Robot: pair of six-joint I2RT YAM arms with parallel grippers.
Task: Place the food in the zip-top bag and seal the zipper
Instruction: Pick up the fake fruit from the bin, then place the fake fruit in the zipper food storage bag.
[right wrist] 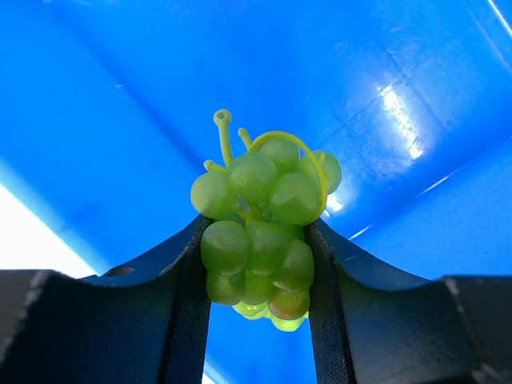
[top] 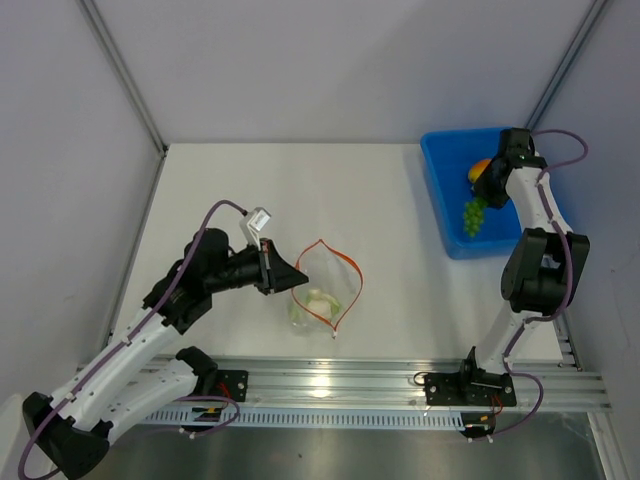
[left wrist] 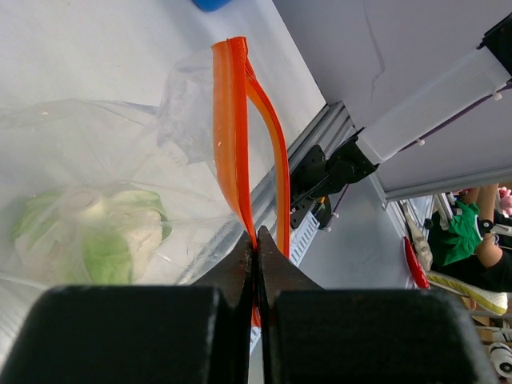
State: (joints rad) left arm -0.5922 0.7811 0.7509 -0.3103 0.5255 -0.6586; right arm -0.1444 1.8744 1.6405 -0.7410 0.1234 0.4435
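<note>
While left hand (left wrist: 256,250) pinches the orange-red zipper strip (left wrist: 231,136) of the clear plastic bag (left wrist: 112,136), right hand (right wrist: 256,240) clamps bumpy green cluster (right wrist: 268,188) well rightward.

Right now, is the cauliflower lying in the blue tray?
No, the cauliflower lies inside the clear zip-top bag, seen through the plastic in the left wrist view.
</note>
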